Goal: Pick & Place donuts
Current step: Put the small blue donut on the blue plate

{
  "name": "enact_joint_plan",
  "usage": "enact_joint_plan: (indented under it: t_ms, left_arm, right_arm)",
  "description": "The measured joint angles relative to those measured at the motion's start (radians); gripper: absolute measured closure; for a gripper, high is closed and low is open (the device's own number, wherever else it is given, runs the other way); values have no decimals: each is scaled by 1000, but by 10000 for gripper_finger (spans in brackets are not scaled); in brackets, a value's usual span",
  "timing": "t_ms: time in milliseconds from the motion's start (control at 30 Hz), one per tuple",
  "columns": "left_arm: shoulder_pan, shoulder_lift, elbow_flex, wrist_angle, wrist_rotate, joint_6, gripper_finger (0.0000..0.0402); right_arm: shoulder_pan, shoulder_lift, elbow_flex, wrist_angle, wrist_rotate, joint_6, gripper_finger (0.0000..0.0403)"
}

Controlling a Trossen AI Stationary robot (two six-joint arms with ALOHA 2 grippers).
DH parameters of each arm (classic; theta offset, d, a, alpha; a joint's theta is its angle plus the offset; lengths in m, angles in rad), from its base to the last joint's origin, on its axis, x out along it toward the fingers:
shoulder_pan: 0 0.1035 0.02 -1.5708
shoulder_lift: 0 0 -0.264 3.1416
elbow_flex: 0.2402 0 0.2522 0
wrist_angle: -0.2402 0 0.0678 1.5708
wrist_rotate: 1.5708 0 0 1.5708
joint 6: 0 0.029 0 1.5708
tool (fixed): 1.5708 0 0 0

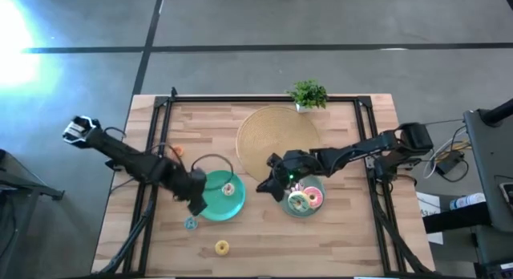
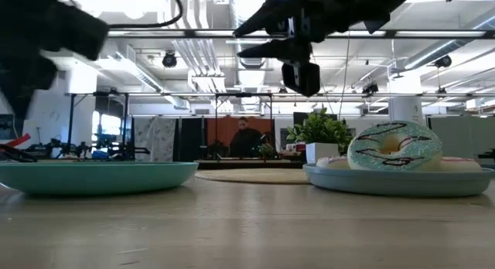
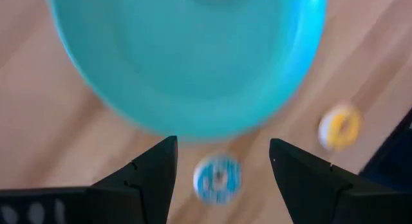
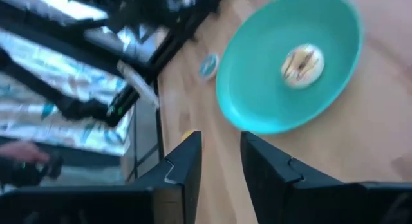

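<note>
My left gripper (image 1: 195,208) is open and hovers over the near left rim of the teal plate (image 1: 210,200). In the left wrist view (image 3: 222,143), the tiny blue donut (image 3: 217,179) lies on the wood beyond its fingertips. A cream donut (image 1: 228,189) lies on that plate. The yellow donut (image 1: 221,248) and the red-orange donut (image 1: 176,151) lie on the table. The larger donuts (image 1: 304,200) lie on the grey-green plate (image 1: 303,213); the low view shows the green-iced one (image 2: 394,149). My right gripper (image 1: 263,185) is empty, raised between the two plates, with a narrow gap between its fingers (image 4: 220,137).
A big round tan mat (image 1: 276,135) lies at the far middle, with a small potted plant (image 1: 309,95) at the far edge behind it. A black frame (image 1: 152,151) runs along the table's sides. Bare wood shows along the near edge. A person stands far off in the room (image 2: 245,137).
</note>
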Motion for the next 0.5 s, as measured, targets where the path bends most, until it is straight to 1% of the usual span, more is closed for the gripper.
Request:
enact_joint_plan:
  t_ms: [67,133,200,333,500]
  left_arm:
    - [-53,20,-1,-3,55,-30,182]
    - [-104,39,-1,5,79,-75,182]
    - [-156,60,-1,1,64,-121,182]
    - [-232,114,-2,-19,-13,-201,183]
    - [-256,185,-2,-10,-16,-242,183]
  right_arm:
    - [-9,-11,0,0,12,-7,302]
    - [-21,-17,0,1,21,-18,300]
    - [-35,-20,0,-1,23,-21,297]
    - [-56,-22,0,0,25,-40,287]
    - [-62,-23,-1,0,25,-48,274]
